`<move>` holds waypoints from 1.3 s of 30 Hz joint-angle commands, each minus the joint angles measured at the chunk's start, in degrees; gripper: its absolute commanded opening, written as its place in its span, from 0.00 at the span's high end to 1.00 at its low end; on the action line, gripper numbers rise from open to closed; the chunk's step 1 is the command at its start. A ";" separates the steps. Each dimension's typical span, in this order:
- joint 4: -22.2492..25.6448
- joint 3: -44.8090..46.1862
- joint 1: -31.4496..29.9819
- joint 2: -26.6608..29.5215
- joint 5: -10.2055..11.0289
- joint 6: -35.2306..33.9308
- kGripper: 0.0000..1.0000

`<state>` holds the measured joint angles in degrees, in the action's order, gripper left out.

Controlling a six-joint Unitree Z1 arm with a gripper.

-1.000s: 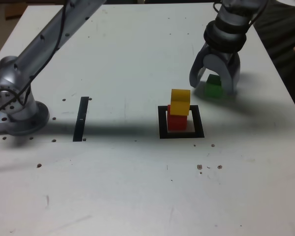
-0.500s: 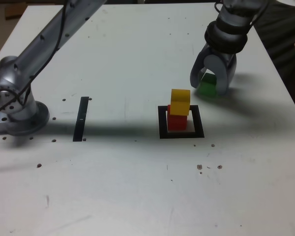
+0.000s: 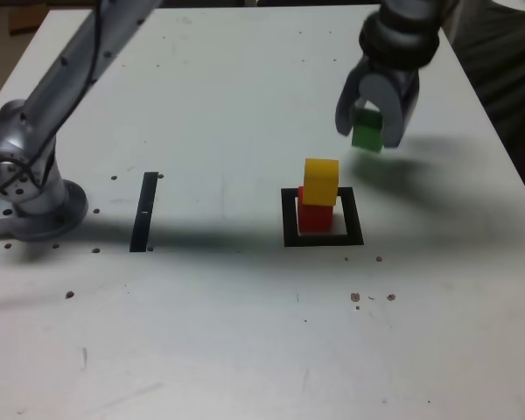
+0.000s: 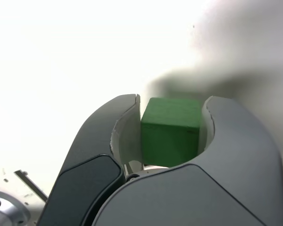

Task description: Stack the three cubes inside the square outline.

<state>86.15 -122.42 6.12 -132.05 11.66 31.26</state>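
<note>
Nearest you, inside the outline (image 3: 288,219), yellow (image 3: 321,181) sits on red (image 3: 314,215), offset toward the exterior view's right. Beyond, your gripper (image 3: 368,134) clamps green (image 3: 367,130) clear of the table (image 3: 227,105). Risk: an off-centre placement could topple the misaligned stack.

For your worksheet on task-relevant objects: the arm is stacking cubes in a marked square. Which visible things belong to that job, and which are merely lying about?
Belongs to the job:
green cube, held in the gripper
yellow cube on red cube
square outline

Lying about:
black strip
</note>
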 commanded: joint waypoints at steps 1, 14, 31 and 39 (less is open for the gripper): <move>0.79 0.75 -0.34 2.65 0.05 -0.94 0.68; 3.93 8.57 -2.77 12.92 -4.83 -15.62 0.68; 3.76 14.63 -6.83 16.67 -8.89 -25.86 0.68; 3.76 14.84 -8.22 16.61 -10.09 -26.42 0.68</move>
<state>89.60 -107.72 -1.94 -115.73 1.73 5.02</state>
